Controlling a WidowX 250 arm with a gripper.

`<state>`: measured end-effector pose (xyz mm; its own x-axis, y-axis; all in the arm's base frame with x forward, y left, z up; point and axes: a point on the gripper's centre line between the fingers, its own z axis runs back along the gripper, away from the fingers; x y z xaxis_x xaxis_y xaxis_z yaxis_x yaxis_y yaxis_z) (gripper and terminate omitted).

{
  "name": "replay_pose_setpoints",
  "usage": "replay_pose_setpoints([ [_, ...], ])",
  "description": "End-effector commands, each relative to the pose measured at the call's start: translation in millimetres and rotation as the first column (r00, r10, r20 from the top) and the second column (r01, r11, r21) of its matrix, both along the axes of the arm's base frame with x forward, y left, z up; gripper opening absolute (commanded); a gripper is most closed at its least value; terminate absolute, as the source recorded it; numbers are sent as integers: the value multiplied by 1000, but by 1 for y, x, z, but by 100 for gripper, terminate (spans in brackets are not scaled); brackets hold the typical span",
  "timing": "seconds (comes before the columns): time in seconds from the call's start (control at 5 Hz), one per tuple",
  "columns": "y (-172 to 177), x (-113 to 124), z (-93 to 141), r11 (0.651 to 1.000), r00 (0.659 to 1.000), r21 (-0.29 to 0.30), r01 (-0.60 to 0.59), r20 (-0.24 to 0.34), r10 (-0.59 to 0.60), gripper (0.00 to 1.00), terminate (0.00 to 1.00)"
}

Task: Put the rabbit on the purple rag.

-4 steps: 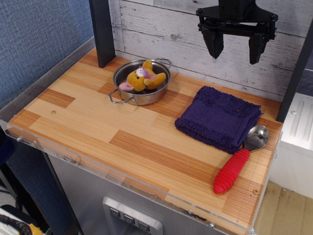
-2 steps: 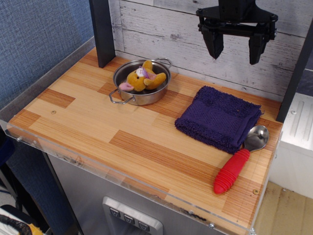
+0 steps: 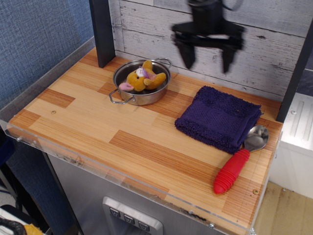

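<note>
The rabbit (image 3: 141, 78), a small orange-yellow plush with pink ears, lies inside the steel pan (image 3: 128, 93) at the back left of the wooden table. The purple rag (image 3: 218, 118), dark and folded, lies to the right of the pan. My gripper (image 3: 207, 61) is open and empty. It hangs in the air above the back of the table, between the pan and the rag, blurred by motion.
A spoon with a red handle (image 3: 232, 171) and a steel bowl (image 3: 257, 137) lies right of the rag, its bowl touching the rag's edge. A dark post (image 3: 101, 32) stands behind the pan. A clear lip (image 3: 98, 166) runs along the table's front edge.
My gripper has moved left and a little down, from above the rag's far right side toward the pan. It stayed open. The rabbit, pan, rag and spoon have not moved.
</note>
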<state>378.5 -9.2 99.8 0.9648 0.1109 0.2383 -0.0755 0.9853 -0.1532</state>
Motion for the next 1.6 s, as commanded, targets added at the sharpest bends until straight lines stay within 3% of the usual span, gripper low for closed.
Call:
replay_pose_setpoints([
  [0.0,55,-17,25,990,988,18,-137,69,135,100,0],
  [0.4,71,-24,10,974,975,90,-208,94,200,100,0],
  [1.2,99,-11,-14,947,956,131,-292,78,284,100,0],
  [1.4,93,-7,-25,950,956,115,-290,71,283,100,0],
])
